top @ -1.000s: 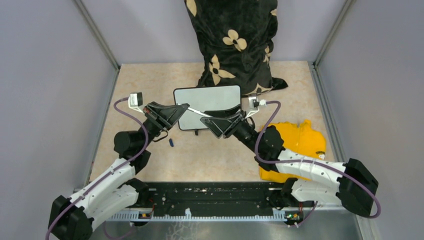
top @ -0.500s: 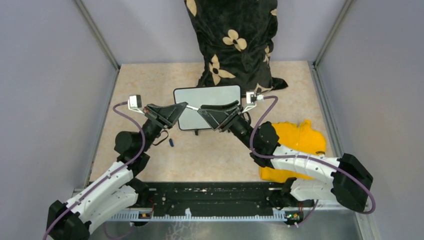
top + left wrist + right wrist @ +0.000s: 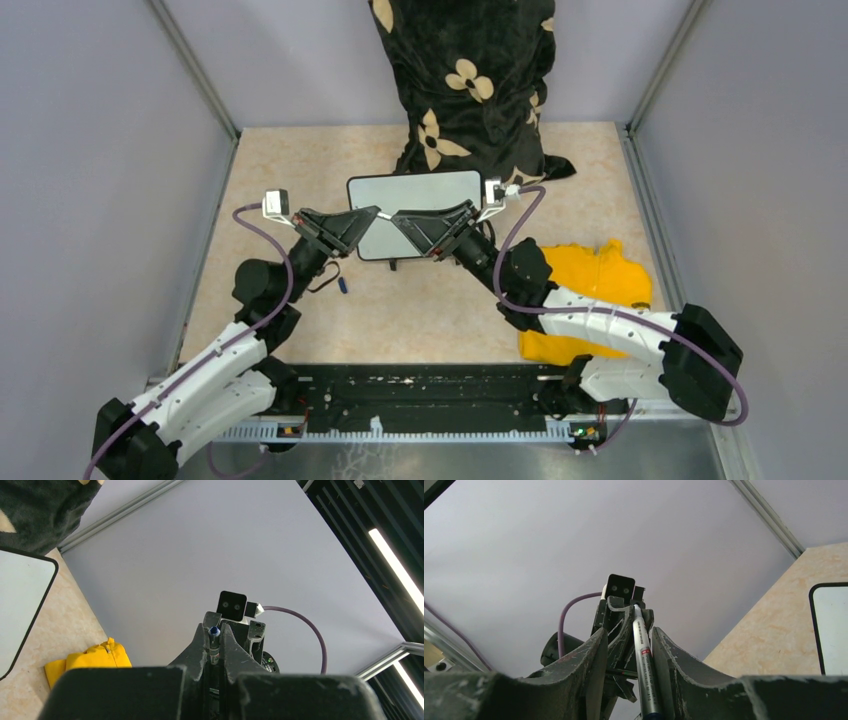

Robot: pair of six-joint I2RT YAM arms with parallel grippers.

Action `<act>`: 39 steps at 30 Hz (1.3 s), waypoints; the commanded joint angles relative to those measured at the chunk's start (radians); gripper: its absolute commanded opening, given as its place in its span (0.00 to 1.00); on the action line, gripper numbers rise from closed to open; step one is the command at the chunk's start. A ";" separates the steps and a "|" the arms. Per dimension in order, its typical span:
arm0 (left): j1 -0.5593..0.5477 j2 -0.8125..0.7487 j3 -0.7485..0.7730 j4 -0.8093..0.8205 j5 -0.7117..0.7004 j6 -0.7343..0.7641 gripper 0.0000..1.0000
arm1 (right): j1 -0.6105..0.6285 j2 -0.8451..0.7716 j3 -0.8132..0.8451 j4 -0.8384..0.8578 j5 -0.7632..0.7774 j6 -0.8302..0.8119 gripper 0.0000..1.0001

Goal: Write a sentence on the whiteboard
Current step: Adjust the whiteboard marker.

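Observation:
The whiteboard (image 3: 420, 192) lies flat at mid table, white with a black rim; no sentence shows on it. It also shows in the left wrist view (image 3: 20, 600) and the right wrist view (image 3: 833, 630). My left gripper (image 3: 372, 213) is shut on a silver marker (image 3: 214, 647) with a blue tip, held above the board's near left part. My right gripper (image 3: 399, 219) faces it tip to tip. Its jaws stand open around the marker's far end (image 3: 642, 662), which lies against one finger (image 3: 664, 655).
A small blue cap (image 3: 343, 285) lies on the table near the left arm. A yellow cloth (image 3: 600, 280) lies at the right under the right arm. A black floral fabric (image 3: 465, 80) hangs at the back, just behind the board. Grey walls enclose the table.
My right gripper has moved left and up the board until its jaws surround the marker's end. My left gripper has shifted slightly right, still holding the marker.

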State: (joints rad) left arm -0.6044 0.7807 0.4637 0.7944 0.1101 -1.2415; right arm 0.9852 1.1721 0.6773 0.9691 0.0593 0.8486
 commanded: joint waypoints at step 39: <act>-0.019 0.006 0.027 -0.017 -0.017 -0.006 0.00 | -0.002 0.020 0.064 0.035 -0.018 0.002 0.07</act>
State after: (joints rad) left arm -0.6159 0.7807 0.4774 0.7826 0.0956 -1.2495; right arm 0.9848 1.1873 0.6903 0.9466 0.0586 0.8501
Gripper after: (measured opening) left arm 0.031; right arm 0.130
